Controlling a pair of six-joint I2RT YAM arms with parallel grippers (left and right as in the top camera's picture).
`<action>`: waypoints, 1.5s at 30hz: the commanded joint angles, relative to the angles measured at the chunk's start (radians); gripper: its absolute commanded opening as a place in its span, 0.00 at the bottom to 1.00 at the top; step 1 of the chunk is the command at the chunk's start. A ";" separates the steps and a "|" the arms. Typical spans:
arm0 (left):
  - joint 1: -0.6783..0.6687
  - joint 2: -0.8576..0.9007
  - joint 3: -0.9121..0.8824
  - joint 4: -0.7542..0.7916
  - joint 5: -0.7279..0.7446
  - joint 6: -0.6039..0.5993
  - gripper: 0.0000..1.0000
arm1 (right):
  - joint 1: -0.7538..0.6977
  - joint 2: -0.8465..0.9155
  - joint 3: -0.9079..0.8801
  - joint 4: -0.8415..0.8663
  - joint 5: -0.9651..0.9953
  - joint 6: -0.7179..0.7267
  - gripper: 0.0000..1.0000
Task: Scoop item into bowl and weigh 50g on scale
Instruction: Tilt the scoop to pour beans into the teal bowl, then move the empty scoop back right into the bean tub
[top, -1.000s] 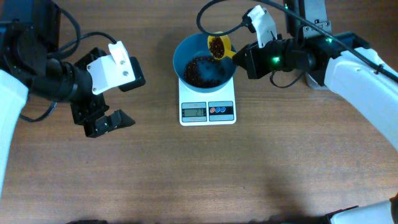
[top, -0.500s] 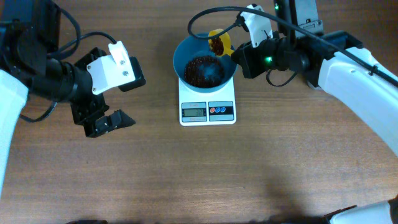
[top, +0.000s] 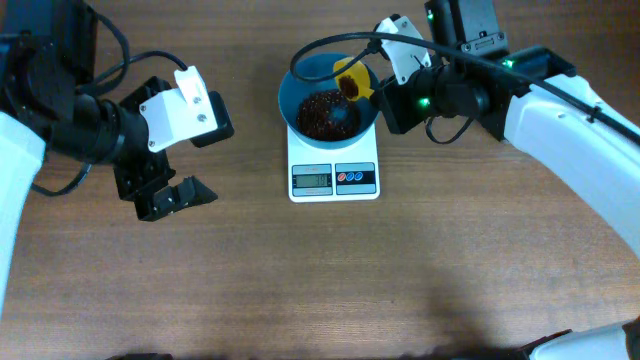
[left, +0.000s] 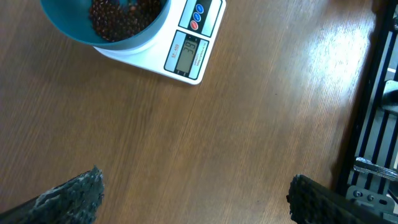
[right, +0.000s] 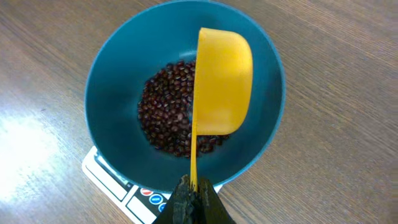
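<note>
On one scale (top: 334, 172), one bowl (top: 290, 100), many beans (top: 322, 113)

Tabletop (top: 300, 280): mid-brown wood-grain laminate, filling all three views, with the grain running left to right in the overhead view. Pale glare patch on the wood, left of the right gripper (right: 193, 196). Black frame rail (left: 380, 93) along the table edge, ahead and right of the left gripper (left: 196, 180). Silver metal fittings (left: 373, 177) sit just below the rail.

One bowl (top: 295, 82), one scale (top: 335, 153), one scoop (top: 351, 74)
</note>
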 joint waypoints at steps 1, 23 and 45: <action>0.007 -0.004 -0.006 -0.001 0.003 0.016 0.99 | 0.011 -0.021 0.035 -0.007 0.036 -0.004 0.04; 0.007 -0.004 -0.006 -0.001 0.003 0.016 0.99 | 0.039 -0.010 0.070 -0.053 0.093 -0.023 0.04; 0.007 -0.004 -0.006 -0.001 0.003 0.016 0.99 | 0.134 -0.011 0.126 -0.123 0.286 -0.143 0.04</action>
